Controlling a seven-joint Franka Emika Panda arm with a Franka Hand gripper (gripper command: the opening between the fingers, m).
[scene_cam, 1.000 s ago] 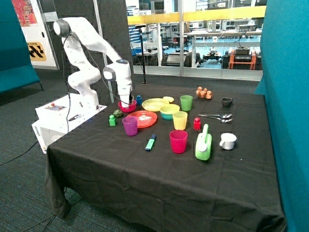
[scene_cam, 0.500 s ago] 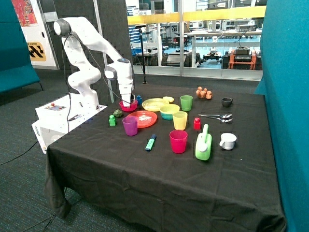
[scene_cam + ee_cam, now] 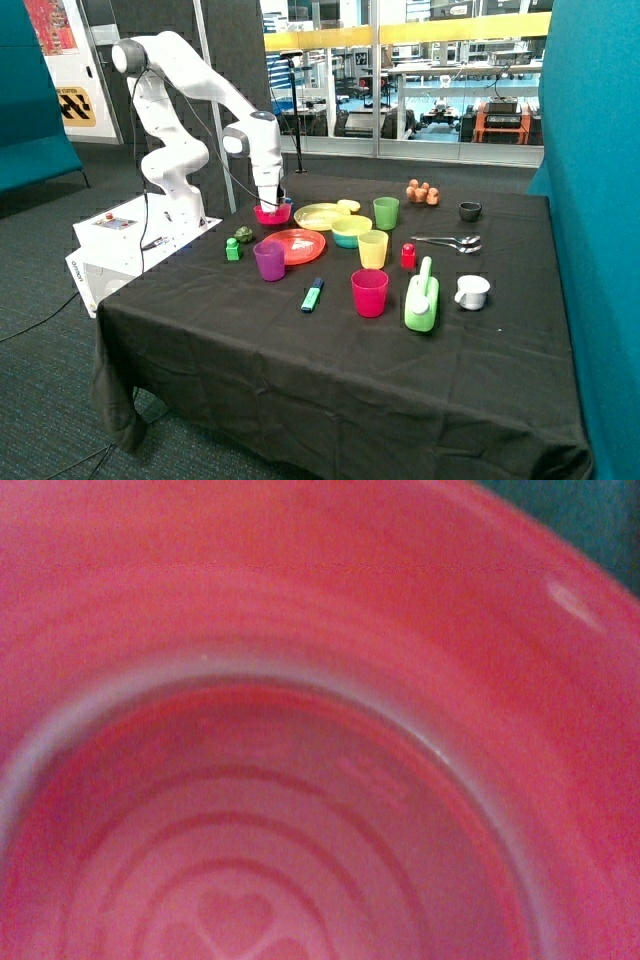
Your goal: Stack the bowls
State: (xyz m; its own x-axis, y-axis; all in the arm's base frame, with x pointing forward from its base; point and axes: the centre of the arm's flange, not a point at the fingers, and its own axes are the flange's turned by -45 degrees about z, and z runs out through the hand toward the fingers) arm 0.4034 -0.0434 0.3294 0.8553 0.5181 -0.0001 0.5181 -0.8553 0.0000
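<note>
Three bowls, two already nested; gripper (image 3: 270, 203) down at the pink bowl (image 3: 272, 214).
Outside view: the arm reaches to the table's (image 3: 330, 370) far corner, wrist upright, with the gripper's tip sunk into the pink bowl. Grip clamped. Cannot tell whether the bowl rests on the cloth or hangs just clear of it. It sits just beside the yellow plate (image 3: 318, 216), behind the orange plate (image 3: 297, 245) and the purple cup (image 3: 269, 260). The yellow bowl (image 3: 351, 225) sits inside the blue bowl (image 3: 347, 241), of which only a lower band shows, at the yellow plate's other side. Wrist view: the pink bowl's inside (image 3: 300, 730) fills nearly everything, with ringed floor and an embossed heart (image 3: 235, 920) partly cut off at the frame edge. The gripper itself is not seen here.
</note>
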